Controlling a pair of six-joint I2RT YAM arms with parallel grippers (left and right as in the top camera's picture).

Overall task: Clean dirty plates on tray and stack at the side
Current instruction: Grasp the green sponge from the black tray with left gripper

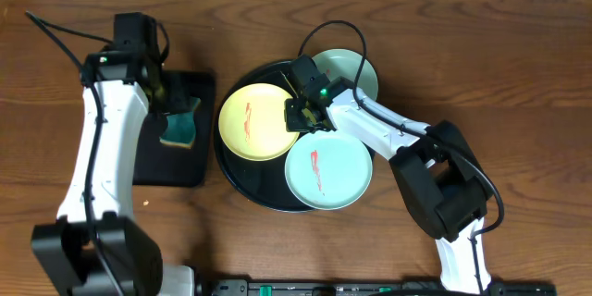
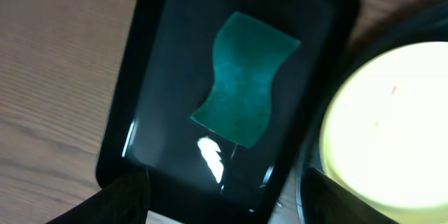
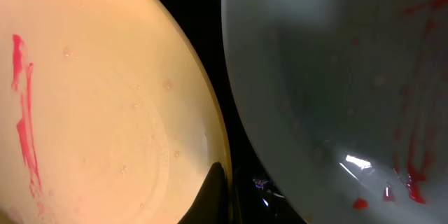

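Observation:
The pale yellow plate (image 1: 254, 122) with a red smear lies at the left of the round black tray (image 1: 242, 181). One aqua plate (image 1: 328, 172) with a red smear lies at the front right. The other aqua plate (image 1: 353, 69) rests on the tray's back rim. My right gripper (image 1: 303, 114) is closed on the yellow plate's right rim; the right wrist view shows one finger (image 3: 218, 194) on top of the yellow plate (image 3: 105, 112), beside the smeared aqua plate (image 3: 336, 77). My left gripper (image 2: 224, 213) is open and empty, above a green sponge (image 2: 245, 87).
The green sponge (image 1: 179, 129) lies in a small rectangular black tray (image 1: 176, 171) left of the round tray. Bare brown wood tabletop (image 1: 518, 74) lies to the right and along the back. The arm bases stand at the front edge.

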